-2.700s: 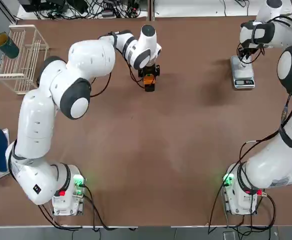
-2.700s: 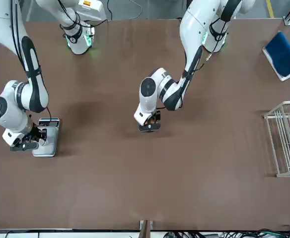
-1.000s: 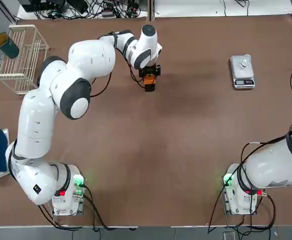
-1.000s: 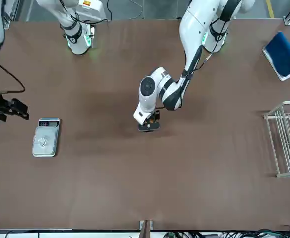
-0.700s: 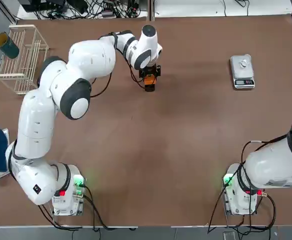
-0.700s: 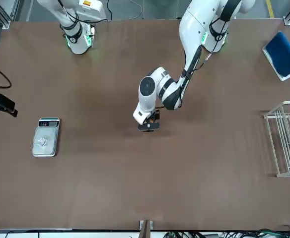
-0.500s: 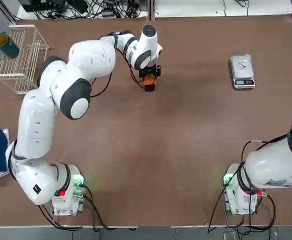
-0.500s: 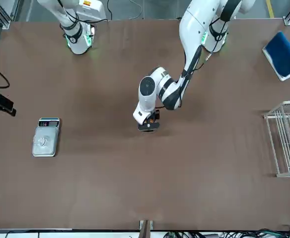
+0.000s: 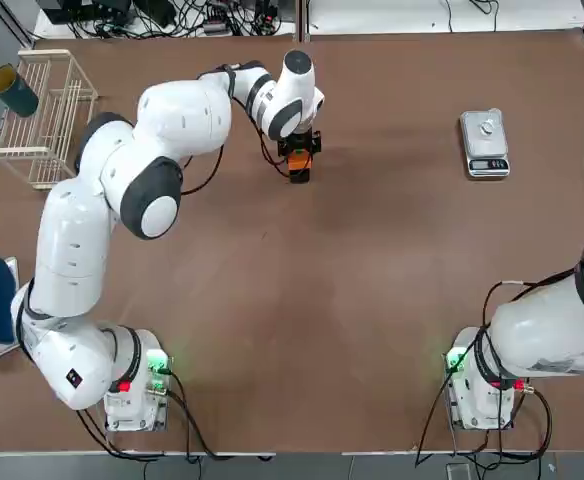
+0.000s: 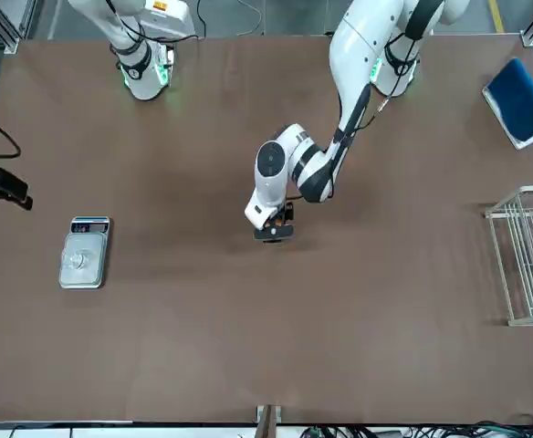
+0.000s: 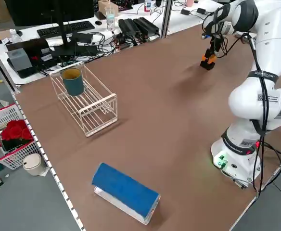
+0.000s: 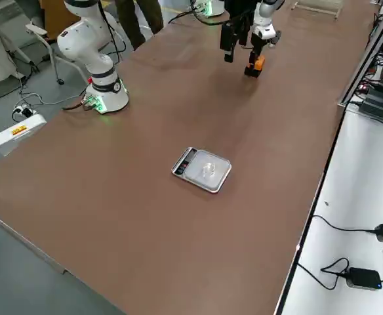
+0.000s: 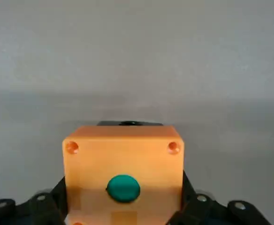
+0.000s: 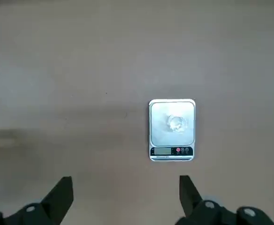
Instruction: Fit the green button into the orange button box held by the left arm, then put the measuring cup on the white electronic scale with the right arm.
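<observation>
The measuring cup (image 14: 177, 123) is seen on the white electronic scale (image 14: 171, 130) near the desk's far right corner; the right claw (image 14: 125, 199), spread empty, is held above. The left claw (image 13: 123, 211) is clamped on the orange button box (image 13: 123, 171) with the green button (image 13: 123, 188) seated.

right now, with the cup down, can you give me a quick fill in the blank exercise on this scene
1. The green button sits in the face of the ____ button box.
2. The measuring cup rests on the plate of the white electronic ____.
3. The button box is clamped between the fingers of the ____ gripper.
4. The right gripper, well above the table, has its fingers ____.

Missing words: orange; scale; left; open
</observation>
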{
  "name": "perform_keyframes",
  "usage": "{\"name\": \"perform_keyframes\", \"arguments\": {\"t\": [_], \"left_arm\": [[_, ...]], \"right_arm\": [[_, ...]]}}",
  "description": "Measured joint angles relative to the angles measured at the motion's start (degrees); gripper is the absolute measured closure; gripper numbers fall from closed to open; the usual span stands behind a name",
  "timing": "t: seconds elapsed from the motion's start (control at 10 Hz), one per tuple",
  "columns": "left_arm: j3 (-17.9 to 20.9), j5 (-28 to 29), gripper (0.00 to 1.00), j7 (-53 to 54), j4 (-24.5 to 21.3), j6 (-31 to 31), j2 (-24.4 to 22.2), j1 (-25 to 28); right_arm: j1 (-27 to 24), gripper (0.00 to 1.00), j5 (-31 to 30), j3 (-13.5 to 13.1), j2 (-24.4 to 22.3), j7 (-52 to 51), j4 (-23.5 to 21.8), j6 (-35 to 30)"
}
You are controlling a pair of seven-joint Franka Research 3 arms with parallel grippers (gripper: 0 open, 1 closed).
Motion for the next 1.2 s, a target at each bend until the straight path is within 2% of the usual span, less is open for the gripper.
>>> {"name": "perform_keyframes", "arguments": {"t": [1.2], "left_arm": [[0.0,0.0,0.14,0.0,0.0,0.0,0.0,0.0]], "right_arm": [[0.0,0.0,-0.1,-0.6,-0.9,1.0,0.1,-2.1]]}}
